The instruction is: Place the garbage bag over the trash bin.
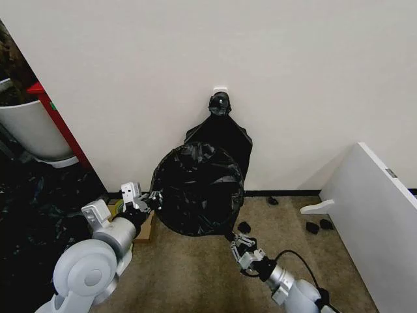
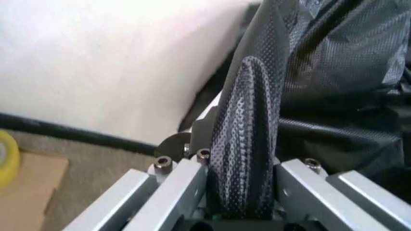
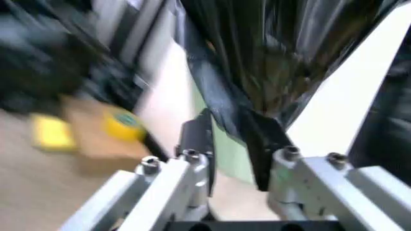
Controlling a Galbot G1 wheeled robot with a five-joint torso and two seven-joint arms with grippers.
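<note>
Your biggest landmark is the white wall (image 1: 195, 59) straight ahead, with carpeted floor (image 1: 189, 274) below it. A white panel (image 1: 378, 208) leans in at the right, and at the far left a grey-white planter (image 1: 29, 130) stands beside a red post (image 1: 58, 124), over a heap of black sheeting (image 1: 32, 208).

The bag (image 1: 199, 189) sits against the wall in the middle of your head view. It is stretched round and glossy over the bin, whose body you cannot see under the plastic. Just above it a bundle (image 1: 221, 127) of black bags hangs from a knot by a white wall plate.

Your left gripper (image 1: 151, 199) is at the bag's left edge. In the left wrist view, the fingers (image 2: 247, 159) are closed narrow on a fold of the black plastic (image 2: 334, 62).

Your right gripper (image 1: 236, 240) is low at the bag's lower right edge. In the right wrist view, a point of the plastic (image 3: 257, 72) hangs between the 2 fingers (image 3: 196, 139), which stand a little apart; whether they pinch it, you cannot tell.

Beside the left arm, a cardboard piece (image 1: 144, 228) lies on the floor, and a yellow tape roll (image 3: 122, 124) rests on it. A few small black scraps (image 1: 316, 226) lie near the panel.
</note>
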